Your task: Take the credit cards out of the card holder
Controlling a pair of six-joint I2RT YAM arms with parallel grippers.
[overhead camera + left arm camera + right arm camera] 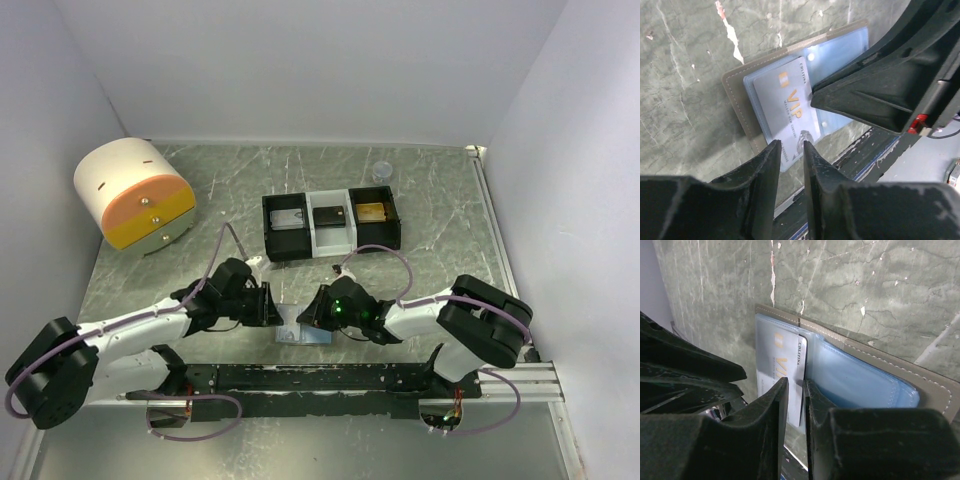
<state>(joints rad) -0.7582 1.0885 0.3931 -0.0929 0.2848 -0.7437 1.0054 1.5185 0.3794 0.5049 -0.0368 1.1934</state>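
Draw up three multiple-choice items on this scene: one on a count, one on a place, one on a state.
1. How many compartments has the tray? A. two B. four C. three
2. Where does the card holder lie? A. inside the tray B. on the table, between the left pincer and right pincer C. at the table's far edge
3. How is the card holder? A. open flat, VIP card showing B. folded shut C. standing on edge
Key: 1 C: black, white, black sections. 2 B: the top view shows it there. 3 A: both wrist views show its blue lining spread.
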